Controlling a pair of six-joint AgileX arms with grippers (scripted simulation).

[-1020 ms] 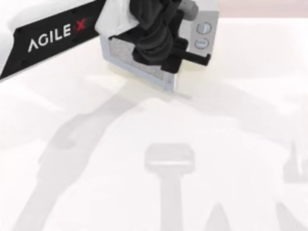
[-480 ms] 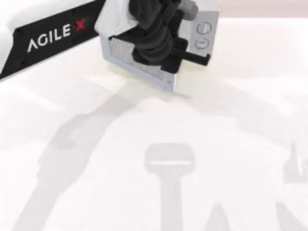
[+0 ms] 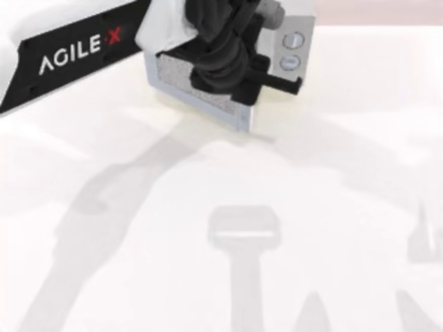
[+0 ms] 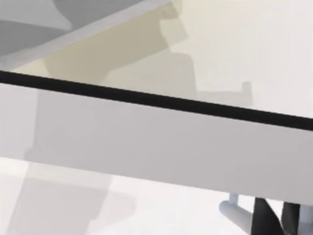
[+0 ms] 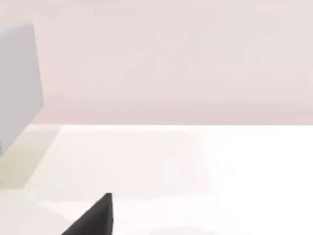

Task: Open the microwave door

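The microwave (image 3: 304,50) stands at the table's far edge, its two round knobs (image 3: 291,51) facing the near side. The microwave door (image 3: 177,77), with its speckled mesh window, is swung partly out from the body. My left gripper (image 3: 243,83) hangs over the door's free edge. In the left wrist view the door (image 4: 146,142) fills the picture as a broad grey band, and my left gripper (image 4: 279,221) is shut on the pale handle bar (image 4: 239,214) at its edge. My right arm is parked outside the top view; one dark fingertip (image 5: 98,218) shows in its wrist view.
The white table (image 3: 228,228) stretches toward the near side, crossed only by arm shadows. My left arm's black link (image 3: 69,55) reaches in from the far left. A grey side of the microwave (image 5: 17,83) shows in the right wrist view, before a pale pink wall.
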